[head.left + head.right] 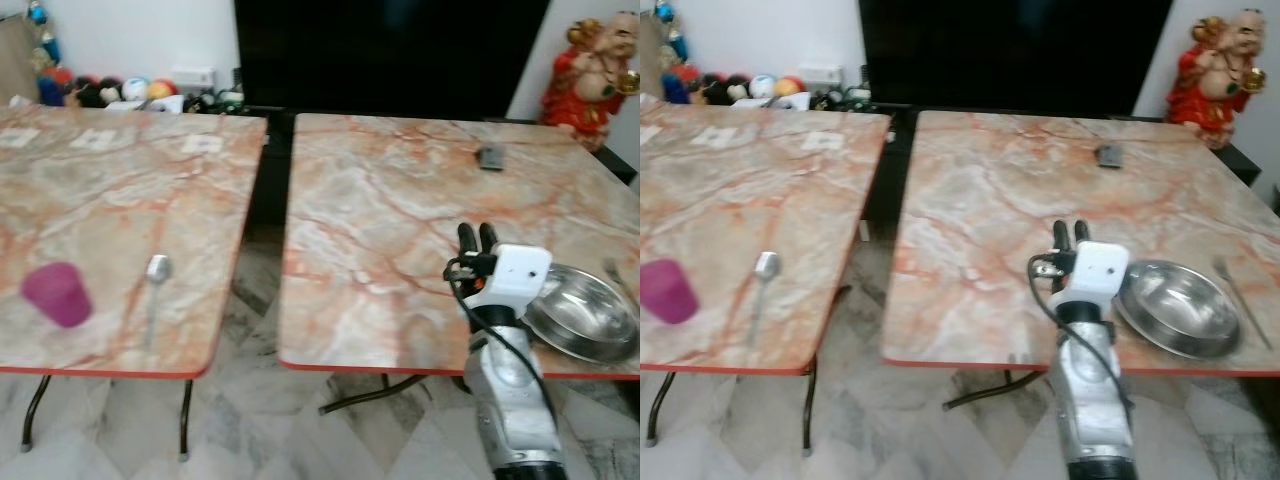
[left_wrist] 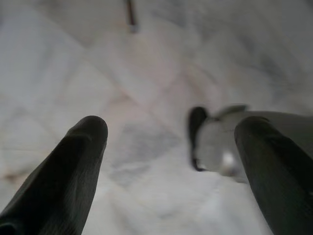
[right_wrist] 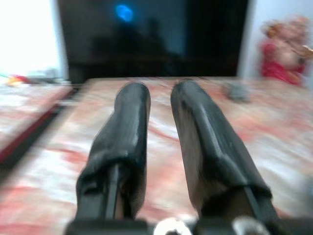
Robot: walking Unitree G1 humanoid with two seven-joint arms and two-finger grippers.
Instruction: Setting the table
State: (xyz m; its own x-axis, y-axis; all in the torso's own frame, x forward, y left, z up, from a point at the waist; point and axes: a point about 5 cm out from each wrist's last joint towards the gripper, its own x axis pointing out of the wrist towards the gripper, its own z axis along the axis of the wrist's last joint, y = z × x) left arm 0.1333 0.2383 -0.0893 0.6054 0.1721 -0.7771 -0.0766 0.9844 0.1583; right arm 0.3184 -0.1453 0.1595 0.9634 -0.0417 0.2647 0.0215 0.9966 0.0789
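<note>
**Two marble benches with a bowl, a spoon and a cup**

Two benches stand side by side with a dark gap between them. Both tops are smooth and look like marble, creamy with orange-red veins and a thin red edge. Thin dark metal legs hold them up over a pale tiled floor (image 1: 250,420).

On the left bench (image 1: 110,210) sits a purple cup (image 1: 57,293). It looks like plastic, round and a bit blurry, and I cannot tell what is inside. Near it lies a shiny metal spoon (image 1: 155,285), flat on the top, with its round end pointing away from the robot.

On the right bench (image 1: 400,220) a round, shiny metal bowl (image 1: 1180,308) sits near the front edge. Nothing is in it. A thin metal fork (image 1: 1240,298) lies just beside the bowl, on its right. A small dark flat thing (image 1: 490,157) lies far back on this bench.

The right tool (image 1: 477,238) is held over the right bench, just left of the bowl. Its two long black fingers (image 3: 129,132) are nearly together with a thin gap, and they hold nothing.

The left tool (image 2: 171,147) hangs over the floor. Its fingers are wide apart and hold nothing.

A red and gold statue (image 1: 592,72) stands at the back right. Bright toys (image 1: 110,92) lie at the back left.
</note>
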